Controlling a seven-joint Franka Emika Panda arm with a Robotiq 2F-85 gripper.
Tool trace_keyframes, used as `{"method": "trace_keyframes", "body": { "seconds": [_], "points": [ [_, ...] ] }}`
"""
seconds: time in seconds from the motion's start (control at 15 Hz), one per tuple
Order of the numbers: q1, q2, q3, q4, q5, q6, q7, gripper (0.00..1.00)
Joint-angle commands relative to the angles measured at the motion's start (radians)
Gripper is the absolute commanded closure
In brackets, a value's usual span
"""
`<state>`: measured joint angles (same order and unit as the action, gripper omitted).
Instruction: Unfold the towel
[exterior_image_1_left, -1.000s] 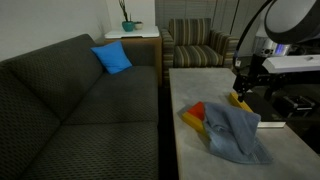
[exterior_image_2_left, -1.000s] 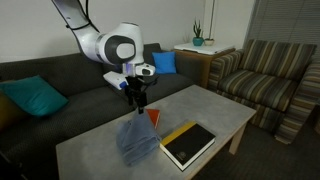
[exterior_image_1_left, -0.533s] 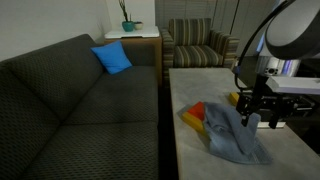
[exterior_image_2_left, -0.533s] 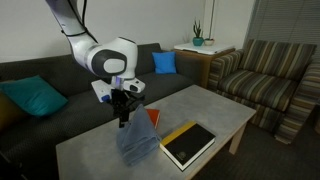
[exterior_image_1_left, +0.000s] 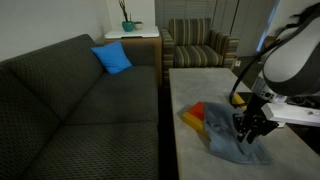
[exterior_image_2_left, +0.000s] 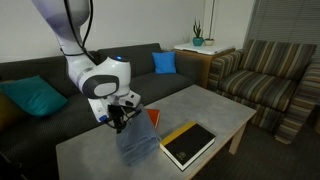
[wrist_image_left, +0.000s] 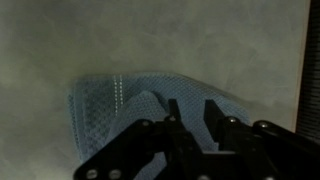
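- The table (exterior_image_1_left: 200, 85) carries the towel (exterior_image_1_left: 226, 142), a crumpled grey-blue heap lying partly over the orange-and-yellow box (exterior_image_1_left: 202, 112). Its long axis seems to run from the box toward the table's near end.
- The gripper (exterior_image_1_left: 249, 128) hangs low over the part of the towel away from the box, so most of the cloth spreads from the fingertips toward the box.
- In the wrist view the fingers (wrist_image_left: 172, 112) stand part-way apart at the towel's border. No fold looks pinched between them, and whether they touch the cloth cannot be made out.
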<state>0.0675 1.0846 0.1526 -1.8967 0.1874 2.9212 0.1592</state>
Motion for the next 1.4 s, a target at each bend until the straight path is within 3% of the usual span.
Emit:
{"method": "trace_keyframes", "body": {
  "seconds": [0.0, 0.07, 0.13, 0.27, 0.47, 0.73, 0.87, 1.13, 1.2, 1.27, 1.33],
  "points": [
    [-0.014, 0.051, 0.022, 0.015, 0.003, 0.062, -0.021, 0.96],
    [-0.009, 0.06, 0.019, 0.015, 0.0, 0.078, -0.019, 0.54],
    [0.004, 0.065, 0.007, 0.014, -0.003, 0.092, -0.012, 0.58],
    [0.062, 0.066, -0.049, 0.006, -0.016, 0.123, 0.011, 0.52],
    [0.134, 0.079, -0.126, 0.01, -0.027, 0.173, 0.025, 0.3],
    [0.122, 0.11, -0.118, 0.029, -0.026, 0.225, 0.004, 0.02],
    [0.108, 0.122, -0.107, 0.039, -0.026, 0.239, -0.002, 0.0],
    [0.141, 0.146, -0.148, 0.064, -0.031, 0.27, 0.001, 0.0],
    [0.143, 0.151, -0.154, 0.073, -0.031, 0.279, 0.001, 0.04],
    [0.149, 0.156, -0.165, 0.082, -0.031, 0.287, 0.004, 0.21],
    [0.155, 0.16, -0.174, 0.088, -0.03, 0.294, 0.006, 0.29]
  ]
}}
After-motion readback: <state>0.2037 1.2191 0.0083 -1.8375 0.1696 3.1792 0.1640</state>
